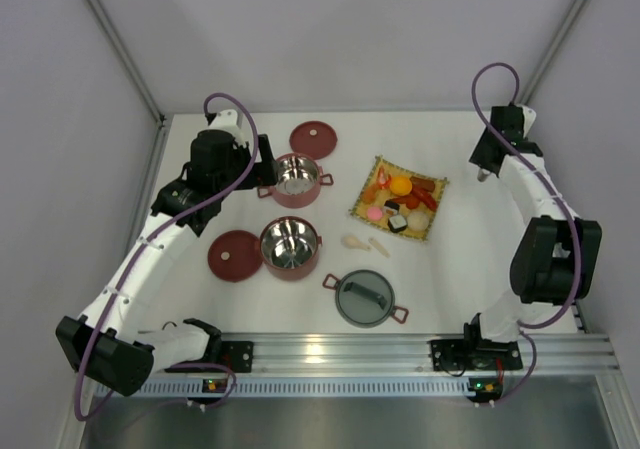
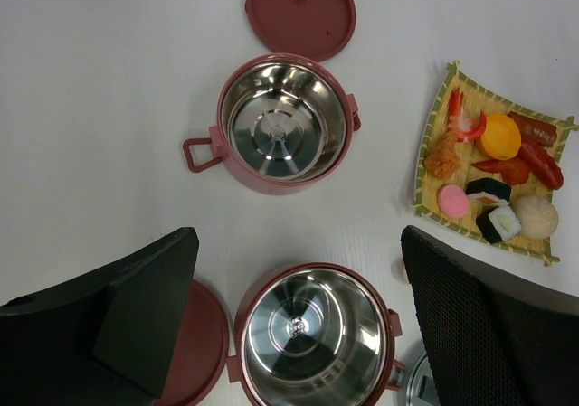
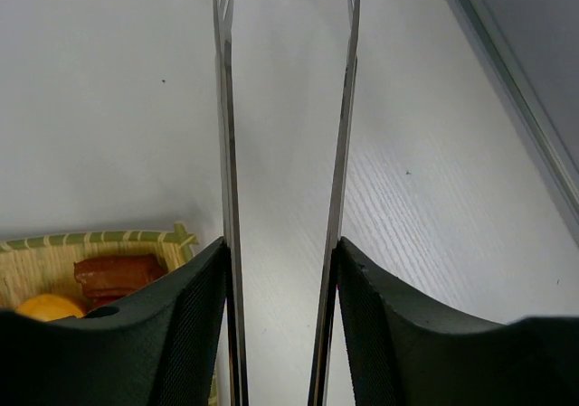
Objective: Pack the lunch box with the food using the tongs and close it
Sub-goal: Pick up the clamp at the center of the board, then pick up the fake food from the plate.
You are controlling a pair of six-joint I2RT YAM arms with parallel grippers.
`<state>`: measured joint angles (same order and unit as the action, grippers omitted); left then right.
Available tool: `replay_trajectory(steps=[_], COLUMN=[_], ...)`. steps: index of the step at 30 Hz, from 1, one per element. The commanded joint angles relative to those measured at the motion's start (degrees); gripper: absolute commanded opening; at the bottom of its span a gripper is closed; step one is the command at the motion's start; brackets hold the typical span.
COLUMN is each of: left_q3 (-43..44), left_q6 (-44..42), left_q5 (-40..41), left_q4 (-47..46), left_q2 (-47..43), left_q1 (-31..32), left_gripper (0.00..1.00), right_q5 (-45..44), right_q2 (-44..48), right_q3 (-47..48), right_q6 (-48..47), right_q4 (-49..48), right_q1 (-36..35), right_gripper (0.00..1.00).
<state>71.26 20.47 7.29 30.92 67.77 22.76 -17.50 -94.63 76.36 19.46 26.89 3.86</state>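
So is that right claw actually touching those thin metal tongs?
Touching. The right wrist view shows both arms of the tongs pressed against the inner finger faces of the right gripper, no gap.

The tongs (image 3: pixel 226 153) are cut off at the tips by the top edge. The joined end is lost below the frame between the right gripper (image 3: pixel 281 248) fingers. The mat (image 3: pixel 36 266) is clipped by the left edge and partly covered by a finger, and an orange food (image 3: pixel 43 306) piece is half hidden there.

In the left wrist view:
- The near bowl (image 2: pixel 312 338) is clipped at the bottom.
- The near red lid (image 2: pixel 206 343) is largely hidden behind a left gripper (image 2: pixel 298 243) finger.
- The far red lid (image 2: pixel 303 13) is clipped at the top.
- The grey lid (image 2: pixel 418 390) is seen only as a sliver.

In the top view, the tongs show only as a small silver stub below the right gripper.
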Motion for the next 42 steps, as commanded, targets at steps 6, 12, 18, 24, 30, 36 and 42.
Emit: replay_trajectory(steps=[6, 12, 18, 24, 30, 36, 42], left_q3=[1.3, 1.3, 1.4, 1.5, 1.6, 1.6, 1.7], left_q6=[0.0, 0.0, 0.1, 0.1, 0.2, 0.0, -0.2], left_q5=[0.0, 0.3, 0.4, 0.7, 1.1, 1.3, 1.7], left_q4=[-1.1, -1.0, -1.0, -0.9, -0.8, -0.7, -0.6], left_q2=[-0.7, -0.4, 0.2, 0.3, 0.7, 1.0, 1.1], left_q1=[0.2, 0.2, 0.2, 0.2, 0.2, 0.2, 0.2], left_gripper=[0.99, 0.99, 0.99, 0.99, 0.99, 0.99, 0.99], right_q5=[0.5, 2.5, 2.7, 4.5, 7.2, 5.5, 2.9], right_q2=[7.6, 14.6, 21.7, 25.6, 27.4, 24.9, 23.5], right_q3=[-1.7, -3.6, -6.3, -7.9, -8.9, -9.3, -10.4], right_q6=[-0.9, -1.3, -1.1, -0.4, 2.2, 5.3, 7.9], right_q4=[3.1, 4.7, 7.1, 9.0, 9.5, 9.8, 10.2], right_q1=[-1.9, -6.4, -12.9, -19.1, -27.0, -36.5, -41.3], right_gripper=[0.47, 0.46, 0.44, 0.43, 0.42, 0.42, 0.42])
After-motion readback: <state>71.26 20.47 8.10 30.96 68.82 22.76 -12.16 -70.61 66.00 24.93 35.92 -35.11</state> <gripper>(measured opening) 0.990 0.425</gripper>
